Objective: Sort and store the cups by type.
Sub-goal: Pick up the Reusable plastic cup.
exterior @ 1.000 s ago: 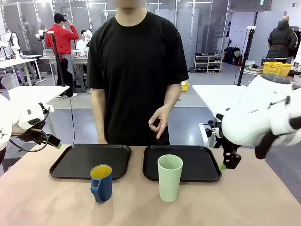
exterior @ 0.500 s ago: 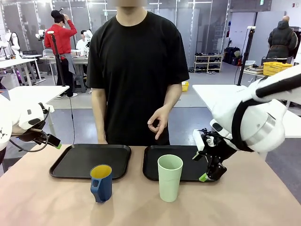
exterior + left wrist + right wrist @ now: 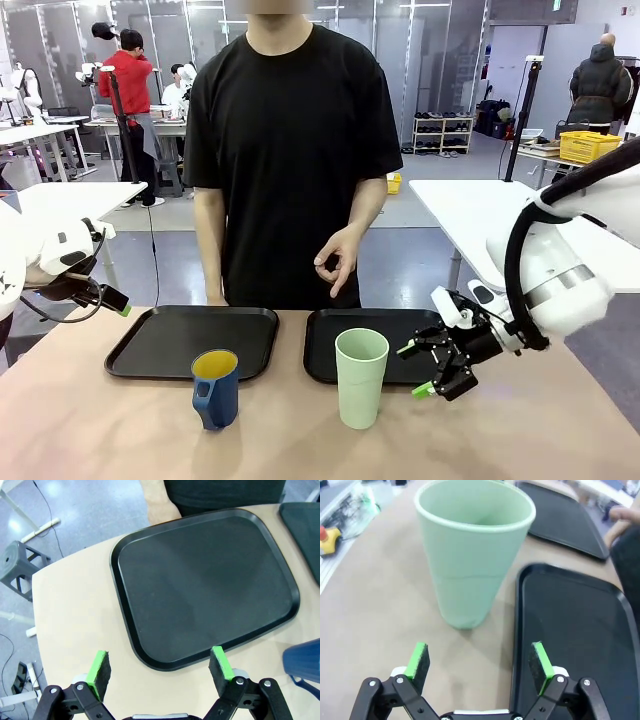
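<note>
trays: left tray [image 3: 160, 345] and right tray [image 3: 415, 330], side by side.
tumbler [image 3: 360, 385]: mint, upright, at right tray's 7 o'clock.
mug [image 3: 216, 392]: blue, at left tray's 5 o'clock.
right gripper [image 3: 415, 370]: spread, at tumbler's 3 o'clock.
left gripper [image 3: 160, 667]: spread, off left tray's 9 o'clock.
risk: an off-centre squeeze could tip the tall tumbler.

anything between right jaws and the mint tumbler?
No. Right wrist view: bare tabletop from the open jaws to the mint tumbler; the black tray lies just beside that line.

Left claw [image 3: 159, 664] spread wide above table [image 3: 70, 620]; black tray [image 3: 200, 585] ahead, blue mug [image 3: 305, 662] at right edge
</note>
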`<move>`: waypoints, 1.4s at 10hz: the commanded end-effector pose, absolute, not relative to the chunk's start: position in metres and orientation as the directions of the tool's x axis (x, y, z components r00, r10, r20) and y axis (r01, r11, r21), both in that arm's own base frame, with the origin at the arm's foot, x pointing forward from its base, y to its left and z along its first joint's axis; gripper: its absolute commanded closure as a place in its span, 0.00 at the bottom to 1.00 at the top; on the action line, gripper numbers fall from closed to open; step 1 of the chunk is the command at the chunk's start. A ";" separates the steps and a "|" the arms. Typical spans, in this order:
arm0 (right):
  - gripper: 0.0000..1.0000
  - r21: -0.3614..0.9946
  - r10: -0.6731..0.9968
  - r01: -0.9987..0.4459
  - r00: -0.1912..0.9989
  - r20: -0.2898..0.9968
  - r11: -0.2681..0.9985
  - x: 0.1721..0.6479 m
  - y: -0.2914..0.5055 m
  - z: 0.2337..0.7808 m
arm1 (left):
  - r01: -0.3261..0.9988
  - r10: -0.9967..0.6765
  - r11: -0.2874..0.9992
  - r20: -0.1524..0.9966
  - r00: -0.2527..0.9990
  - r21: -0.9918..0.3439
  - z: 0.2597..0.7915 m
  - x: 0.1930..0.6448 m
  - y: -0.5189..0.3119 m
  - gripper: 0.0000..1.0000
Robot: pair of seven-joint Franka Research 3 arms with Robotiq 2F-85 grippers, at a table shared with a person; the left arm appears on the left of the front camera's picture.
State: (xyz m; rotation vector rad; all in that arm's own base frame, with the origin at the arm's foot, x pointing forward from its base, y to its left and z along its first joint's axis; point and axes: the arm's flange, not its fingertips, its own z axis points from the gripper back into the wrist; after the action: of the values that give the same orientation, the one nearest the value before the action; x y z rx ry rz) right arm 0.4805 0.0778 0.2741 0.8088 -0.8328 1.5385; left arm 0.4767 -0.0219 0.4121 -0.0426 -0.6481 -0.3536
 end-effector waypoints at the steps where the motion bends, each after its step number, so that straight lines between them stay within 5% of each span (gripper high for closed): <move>1: 0.00 -0.078 0.351 -0.990 -0.115 0.929 -0.118 0.493 0.077 0.256 | 0.336 -0.308 0.939 0.602 0.737 0.069 0.414 0.475 -0.022 0.00; 14: 0.00 -0.028 0.246 -0.994 -0.053 0.968 -0.105 0.494 0.089 0.232 | 0.336 -0.308 0.939 0.602 0.737 0.069 0.414 0.475 -0.022 0.00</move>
State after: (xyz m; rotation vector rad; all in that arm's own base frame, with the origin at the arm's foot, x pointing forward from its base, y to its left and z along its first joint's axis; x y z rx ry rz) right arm 0.4915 0.0815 0.2366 1.0438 -0.9801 1.4316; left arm 0.4767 -0.0219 0.4120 -0.0426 -0.6481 -0.3536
